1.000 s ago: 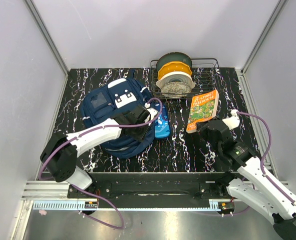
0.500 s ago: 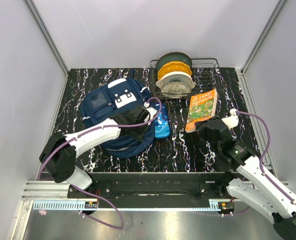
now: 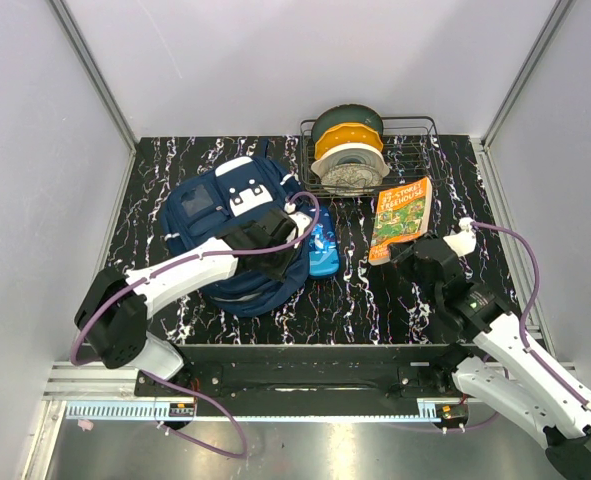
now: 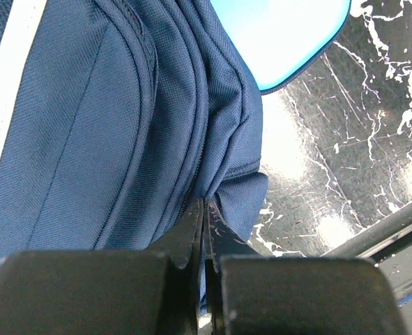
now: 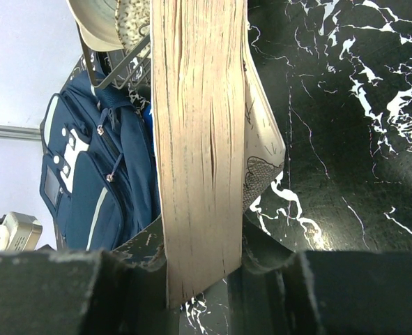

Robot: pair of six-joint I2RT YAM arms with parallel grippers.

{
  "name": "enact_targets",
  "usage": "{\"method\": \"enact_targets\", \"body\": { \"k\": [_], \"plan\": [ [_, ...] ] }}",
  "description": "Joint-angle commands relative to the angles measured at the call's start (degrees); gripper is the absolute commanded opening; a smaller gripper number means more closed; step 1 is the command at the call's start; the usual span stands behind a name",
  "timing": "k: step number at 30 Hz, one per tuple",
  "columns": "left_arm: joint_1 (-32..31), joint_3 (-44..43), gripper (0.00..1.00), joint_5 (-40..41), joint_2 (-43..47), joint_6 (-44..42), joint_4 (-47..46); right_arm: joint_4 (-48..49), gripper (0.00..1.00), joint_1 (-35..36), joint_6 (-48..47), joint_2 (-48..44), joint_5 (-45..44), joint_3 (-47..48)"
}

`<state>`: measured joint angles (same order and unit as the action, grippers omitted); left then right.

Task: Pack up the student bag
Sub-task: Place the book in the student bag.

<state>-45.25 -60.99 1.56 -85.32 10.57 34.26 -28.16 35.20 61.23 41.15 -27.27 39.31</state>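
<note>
The student bag (image 3: pixel 215 215) is a navy backpack with white patches, lying at the table's left centre. My left gripper (image 3: pixel 291 263) is at its right edge, shut on a fold of its fabric (image 4: pixel 233 195) by the zip seam, shown close up in the left wrist view (image 4: pixel 205 213). My right gripper (image 3: pixel 400 256) is shut on the near end of an orange paperback book (image 3: pixel 404 213). Its page edge (image 5: pixel 199 139) runs up between the fingers (image 5: pixel 202 244). The bag also shows at the left of the right wrist view (image 5: pixel 87 181).
A small bright-blue pencil case (image 3: pixel 323 250) lies against the bag's right side, also at the top of the left wrist view (image 4: pixel 282 35). A wire basket (image 3: pixel 420 150) with dishes stands at the back. Side walls border the table.
My right gripper has shifted the book slightly away and to the left. My left arm has edged a little to the left while keeping its hold on the bag.
</note>
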Motion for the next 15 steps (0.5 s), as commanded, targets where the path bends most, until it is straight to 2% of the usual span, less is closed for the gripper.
{"method": "enact_targets", "body": {
  "k": [1, 3, 7, 10, 15],
  "plan": [
    [0.25, -0.18, 0.00, 0.90, 2.79, 0.60, -2.09, 6.01, 0.12, -0.04, -0.06, -2.47, -1.12, 1.12],
    [0.25, -0.44, 0.03, 1.25, 2.61, 0.33, -1.83, 6.02, 0.12, -0.04, 0.20, -2.65, -1.12, 0.86],
    [0.25, -0.71, 0.30, 1.60, 1.91, 0.42, -1.13, 6.10, 0.12, -0.04, -0.15, -2.39, -1.04, 1.12],
    [0.25, -0.62, 0.43, 1.25, 1.56, 0.59, -1.13, 6.02, 0.12, -0.04, -0.15, -2.12, -1.03, 1.21],
    [0.25, -0.27, 0.47, 0.64, 1.38, 0.33, -1.21, 6.10, 0.13, -0.04, -0.24, -2.12, -1.12, 0.95]
  ]
}}
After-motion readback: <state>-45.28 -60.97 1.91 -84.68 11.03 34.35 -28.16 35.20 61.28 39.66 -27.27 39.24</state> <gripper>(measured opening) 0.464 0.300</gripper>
